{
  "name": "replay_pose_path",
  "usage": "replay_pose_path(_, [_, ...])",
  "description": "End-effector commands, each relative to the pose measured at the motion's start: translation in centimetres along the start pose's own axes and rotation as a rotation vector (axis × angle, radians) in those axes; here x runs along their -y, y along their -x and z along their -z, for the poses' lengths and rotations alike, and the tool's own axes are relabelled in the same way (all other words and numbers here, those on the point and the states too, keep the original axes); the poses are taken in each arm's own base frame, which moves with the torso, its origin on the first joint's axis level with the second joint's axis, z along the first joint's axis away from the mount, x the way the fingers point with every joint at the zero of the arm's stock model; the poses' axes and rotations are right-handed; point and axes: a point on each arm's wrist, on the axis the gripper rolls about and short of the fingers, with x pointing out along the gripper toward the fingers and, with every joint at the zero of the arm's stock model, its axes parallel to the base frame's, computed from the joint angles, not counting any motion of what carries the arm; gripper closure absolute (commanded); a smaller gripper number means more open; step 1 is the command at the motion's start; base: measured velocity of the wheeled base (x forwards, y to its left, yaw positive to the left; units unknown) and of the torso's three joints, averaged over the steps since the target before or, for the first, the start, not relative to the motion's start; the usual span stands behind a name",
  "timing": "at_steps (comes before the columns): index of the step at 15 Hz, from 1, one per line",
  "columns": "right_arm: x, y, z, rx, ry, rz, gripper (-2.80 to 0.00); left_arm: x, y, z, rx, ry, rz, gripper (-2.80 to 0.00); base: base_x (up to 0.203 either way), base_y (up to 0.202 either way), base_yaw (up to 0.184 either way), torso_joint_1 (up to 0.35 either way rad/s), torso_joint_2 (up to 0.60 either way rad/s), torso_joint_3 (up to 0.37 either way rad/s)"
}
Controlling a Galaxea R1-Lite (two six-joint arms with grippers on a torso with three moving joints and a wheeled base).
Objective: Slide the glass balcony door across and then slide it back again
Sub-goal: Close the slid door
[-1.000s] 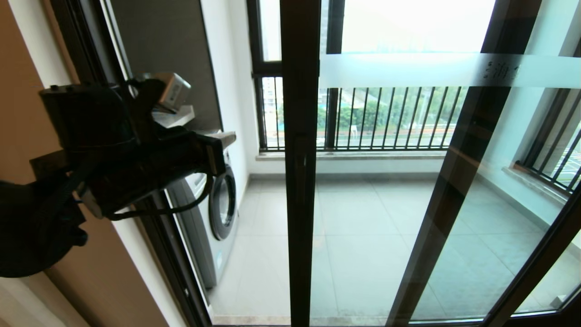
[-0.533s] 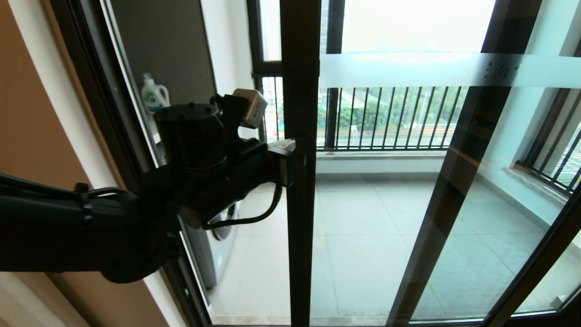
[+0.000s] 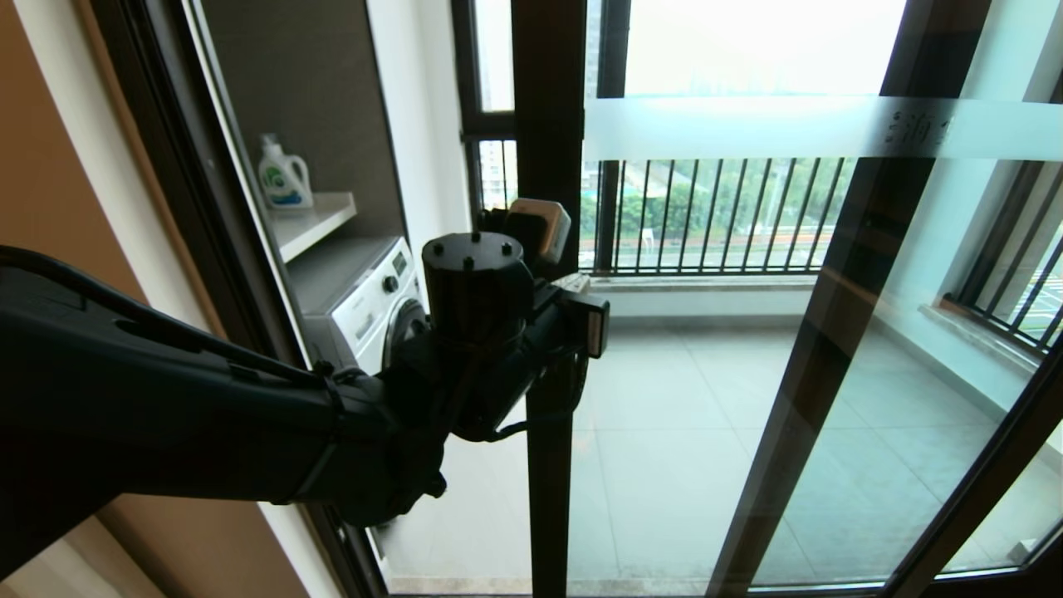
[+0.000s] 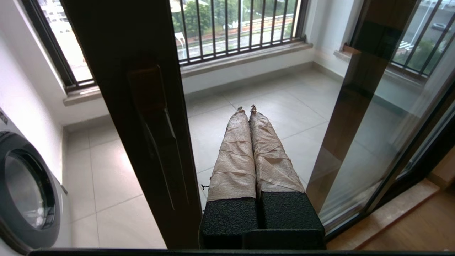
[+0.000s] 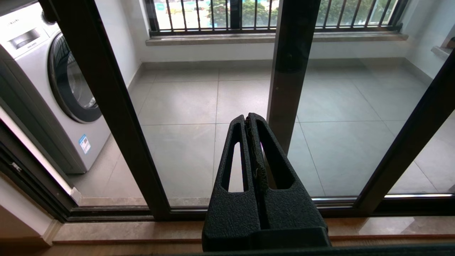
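Observation:
The glass balcony door (image 3: 830,349) fills the middle and right of the head view, its frosted band (image 3: 747,129) printed with small characters. Its dark upright frame edge (image 3: 548,124) stands at the centre, with an open gap to its left. My left gripper (image 3: 591,320) reaches in from the left and sits at handle height, just on the glass side of that edge. In the left wrist view its tape-wrapped fingers (image 4: 245,108) are shut with nothing between them, beside the frame edge (image 4: 117,53) and the dark bar handle (image 4: 153,117). My right gripper (image 5: 247,119) is shut, low before the door's bottom rail (image 5: 249,209).
Through the gap stand a white washing machine (image 3: 374,299), a shelf with a detergent bottle (image 3: 282,176), and the tan wall (image 3: 50,166) at the left. A black-railed outer window (image 3: 706,216) closes the balcony's far side. A second brown upright (image 3: 839,332) shows behind the glass.
My left arm has swung right from the wall-side doorframe to the door's upright edge, and the gripper now sits just past it. The door itself has not moved.

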Motion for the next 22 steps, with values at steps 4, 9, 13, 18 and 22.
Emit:
replay_pose_path(4, [0.0, 0.0, 0.0, -0.001, 0.000, -0.001, 0.00, 1.7, -3.7, 6.0, -0.075, -0.031, -0.019, 0.00, 0.000, 0.000, 0.000, 0.000, 0.00, 0.000])
replay_pose_path(9, [0.0, 0.0, 0.0, -0.001, 0.000, -0.001, 0.00, 2.4, -7.1, 7.1, -0.018, -0.023, -0.113, 0.00, 0.000, 0.000, 0.000, 0.000, 0.00, 0.000])
replay_pose_path(13, [0.0, 0.0, 0.0, -0.002, 0.000, -0.001, 0.00, 0.6, -8.2, 7.9, -0.034, -0.072, -0.201, 0.00, 0.000, 0.000, 0.000, 0.000, 0.00, 0.000])
replay_pose_path(18, [0.0, 0.0, 0.0, -0.002, 0.000, -0.001, 0.00, -2.5, -9.9, 9.0, -0.034, -0.114, -0.335, 0.00, 0.000, 0.000, 0.000, 0.000, 0.00, 0.000])
replay_pose_path(22, [0.0, 0.0, 0.0, -0.001, 0.000, -0.001, 0.00, -4.4, -10.3, 9.5, -0.050, -0.134, -0.377, 0.00, 0.000, 0.000, 0.000, 0.000, 0.00, 0.000])
